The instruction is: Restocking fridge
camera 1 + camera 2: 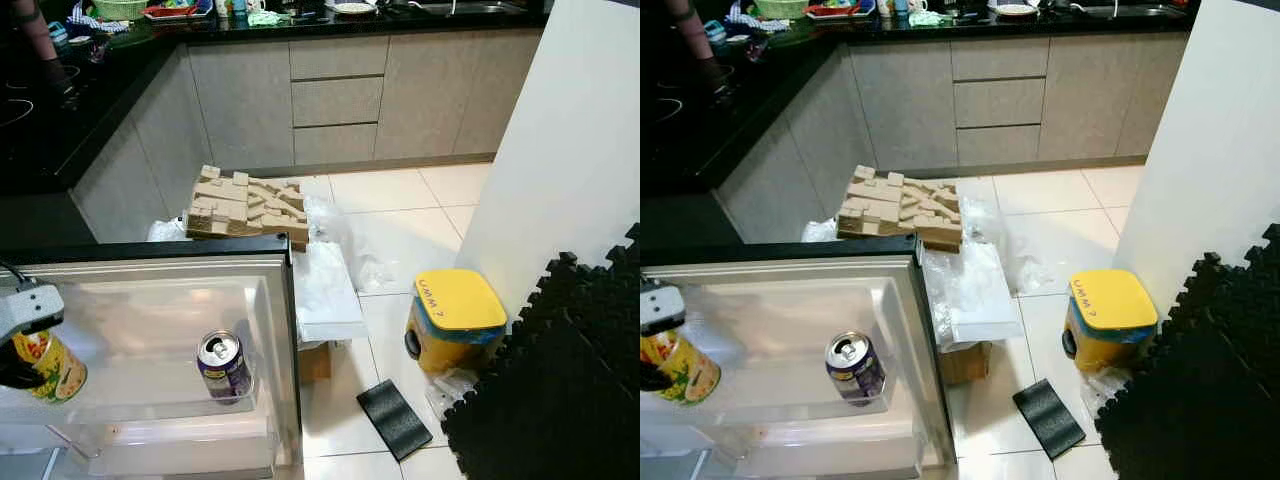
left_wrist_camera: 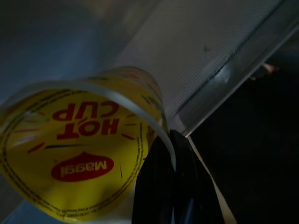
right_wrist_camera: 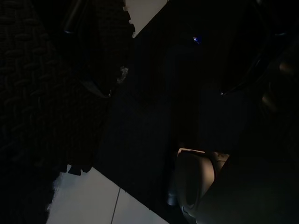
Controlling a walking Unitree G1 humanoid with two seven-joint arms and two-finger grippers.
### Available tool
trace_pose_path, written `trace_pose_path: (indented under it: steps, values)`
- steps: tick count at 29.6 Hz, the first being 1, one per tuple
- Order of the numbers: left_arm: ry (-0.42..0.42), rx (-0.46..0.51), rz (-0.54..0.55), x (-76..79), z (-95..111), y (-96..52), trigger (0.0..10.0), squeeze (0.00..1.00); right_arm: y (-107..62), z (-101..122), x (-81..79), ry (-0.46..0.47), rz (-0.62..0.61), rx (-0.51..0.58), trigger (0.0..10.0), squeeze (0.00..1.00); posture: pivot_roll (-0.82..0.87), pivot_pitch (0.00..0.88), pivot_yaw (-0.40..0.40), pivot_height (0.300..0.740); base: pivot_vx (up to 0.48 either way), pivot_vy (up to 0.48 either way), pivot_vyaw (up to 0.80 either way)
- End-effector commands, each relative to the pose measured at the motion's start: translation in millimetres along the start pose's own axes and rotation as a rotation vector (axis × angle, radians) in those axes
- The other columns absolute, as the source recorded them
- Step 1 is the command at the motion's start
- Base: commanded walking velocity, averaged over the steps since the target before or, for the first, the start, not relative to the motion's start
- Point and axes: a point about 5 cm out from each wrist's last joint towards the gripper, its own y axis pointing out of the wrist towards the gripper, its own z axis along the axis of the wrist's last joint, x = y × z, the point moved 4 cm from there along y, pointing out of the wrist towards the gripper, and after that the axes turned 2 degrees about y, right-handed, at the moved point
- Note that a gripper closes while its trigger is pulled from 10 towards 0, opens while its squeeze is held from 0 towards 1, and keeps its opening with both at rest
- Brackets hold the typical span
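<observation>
A yellow Maggi Hot Cup (image 1: 48,368) is held tilted at the left end of the clear fridge door shelf (image 1: 150,300). My left gripper (image 1: 24,374) is shut on it from above and from the side. In the left wrist view the cup's lid (image 2: 79,154) faces the camera, with one black finger (image 2: 173,186) pressed against its rim. A purple drink can (image 1: 224,366) stands upright further right on the same shelf, apart from the cup. The right wrist view is very dark; my right arm hangs idle over black foam matting (image 3: 46,93).
On the floor beyond the door lie a stack of cardboard packing (image 1: 248,206) and a white box in plastic wrap (image 1: 325,290). A yellow bin (image 1: 455,320), a small black pad (image 1: 394,418) and black foam mats (image 1: 560,380) are on the right. A pink bottle-like object is on the counter, far left.
</observation>
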Motion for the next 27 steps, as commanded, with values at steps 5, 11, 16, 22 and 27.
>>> trace_pose_path:
  steps: [5,11,16,22,27]
  values:
    - [0.021,-0.077,-0.017,3.2,-11,0.7,10.0,0.00,0.6,-2,-3.5,0.001,0.005,-0.003,10.0,0.00,-0.07,0.000,0.029,0.740,0.000,0.000,0.00]
    - [0.036,-0.085,-0.019,4.3,-11,5.0,10.0,0.00,0.6,-3,-3.9,0.000,0.005,-0.005,10.0,0.00,-0.07,0.000,0.029,0.740,0.000,0.000,0.00]
    - [0.072,-0.071,-0.033,6.4,-8,9.0,10.0,1.00,0.5,-3,-3.7,-0.001,0.005,-0.006,10.0,0.00,-0.07,0.000,0.028,0.740,0.000,0.000,0.00]
    - [0.091,-0.064,-0.030,5.6,-5,7.3,10.0,0.00,0.6,-3,-3.9,-0.002,0.007,-0.006,10.0,0.00,-0.07,0.000,0.029,0.740,0.000,0.000,0.00]
    - [0.113,-0.019,-0.027,3.1,5,-1.9,10.0,0.00,0.6,-3,-3.9,-0.005,0.008,-0.007,10.0,0.00,-0.07,0.000,0.029,0.740,0.000,0.000,0.00]
